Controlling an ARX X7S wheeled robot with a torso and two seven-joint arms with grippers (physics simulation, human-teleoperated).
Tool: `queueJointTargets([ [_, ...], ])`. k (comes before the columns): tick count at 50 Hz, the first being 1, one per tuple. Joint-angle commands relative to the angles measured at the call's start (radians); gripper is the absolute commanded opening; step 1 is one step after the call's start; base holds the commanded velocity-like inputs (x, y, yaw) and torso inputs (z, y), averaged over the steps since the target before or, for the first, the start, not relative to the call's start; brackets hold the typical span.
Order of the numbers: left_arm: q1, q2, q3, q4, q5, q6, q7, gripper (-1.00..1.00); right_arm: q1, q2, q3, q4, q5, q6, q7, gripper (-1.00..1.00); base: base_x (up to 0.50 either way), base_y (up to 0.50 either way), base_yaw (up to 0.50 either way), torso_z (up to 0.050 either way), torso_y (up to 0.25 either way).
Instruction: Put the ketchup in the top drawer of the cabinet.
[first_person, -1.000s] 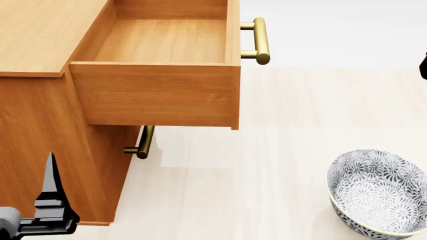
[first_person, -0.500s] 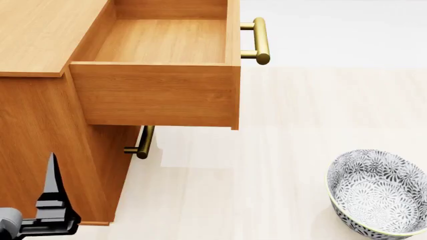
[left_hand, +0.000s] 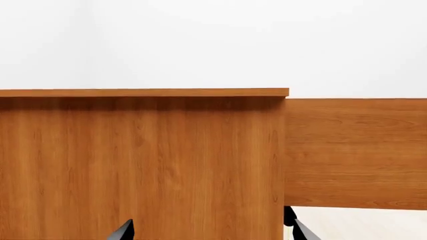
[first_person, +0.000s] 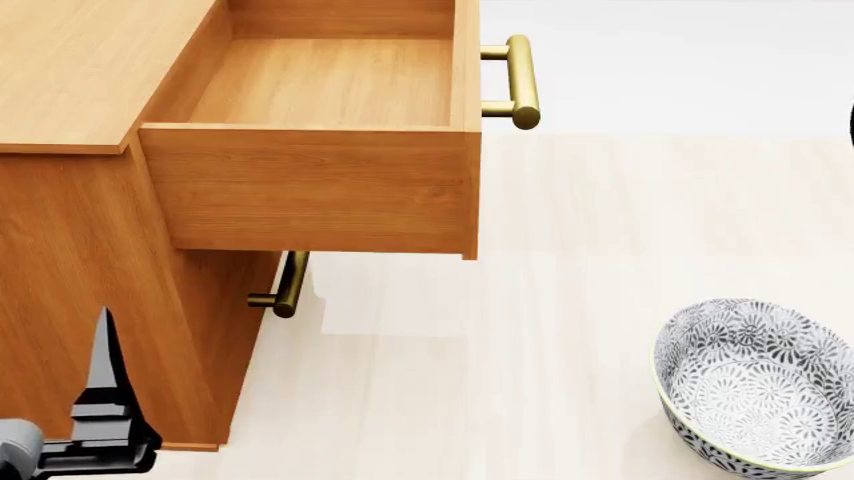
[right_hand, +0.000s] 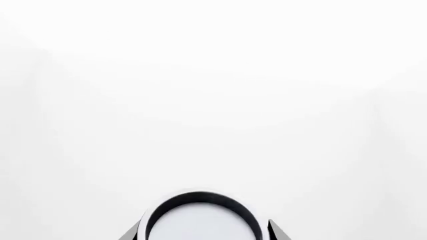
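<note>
The cabinet (first_person: 80, 70) stands at the left, and its side fills the left wrist view (left_hand: 140, 165). Its top drawer (first_person: 320, 185) is pulled out and empty, its brass handle (first_person: 521, 80) pointing right. The ketchup shows only in the right wrist view, as a round silver-grey lid (right_hand: 203, 222) with a dark rim; its label is hidden. My right gripper (right_hand: 203, 234) has a fingertip on each side of the can. In the head view this gripper is only a dark sliver at the right edge (first_person: 850, 120). My left gripper (left_hand: 210, 232) is open and empty, low beside the cabinet (first_person: 104, 390).
A patterned grey-and-white bowl (first_person: 758, 385) sits on the pale surface at the lower right. The lower drawer is shut, with its brass handle (first_person: 283, 285) under the open drawer. A white wall is behind.
The dark sliver of my right arm at the head view's right edge has reappeared, sliding back into frame. My left gripper has barely moved.
</note>
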Motion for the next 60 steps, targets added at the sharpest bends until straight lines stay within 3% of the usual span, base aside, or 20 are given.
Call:
queueJointTargets([
  [1, -0.001, -0.001, 0.002, -0.008, -0.003, 0.006, -0.001, 1.00, 0.079, -0.078, -0.064, 0.188, -0.089, -0.090, -0.062, -1.00, 0.00, 0.00, 0.00, 0.000, 0.000],
  [21, -0.004, -0.003, 0.011, -0.007, -0.003, 0.005, -0.008, 1.00, 0.266, -0.260, -0.131, 0.718, -0.172, -0.338, -0.168, -1.00, 0.00, 0.00, 0.00, 0.000, 0.001],
  [31, -0.002, -0.007, 0.015, -0.007, 0.000, 0.004, -0.013, 1.00, 0.490, -0.395, -0.146, 1.277, -0.220, -0.594, -0.261, -1.00, 0.00, 0.00, 0.00, 0.000, 0.000],
  [51, -0.004, -0.009, 0.022, -0.007, -0.004, 0.005, -0.016, 1.00, 0.463, -0.522, 0.029, 1.282, -0.429, -0.530, -0.281, -1.00, 0.00, 0.00, 0.00, 0.000, 0.001],
  [53, -0.004, -0.009, 0.023, -0.009, -0.004, 0.007, -0.017, 1.00, 0.460, -0.526, -0.006, 1.282, -0.399, -0.526, -0.272, -1.00, 0.00, 0.00, 0.00, 0.000, 0.000],
  [60, -0.010, -0.006, 0.027, -0.020, -0.007, 0.010, -0.016, 1.00, 0.458, -0.527, -0.377, 1.282, -0.080, -0.516, -0.203, -1.00, 0.00, 0.00, 0.00, 0.000, 0.000],
])
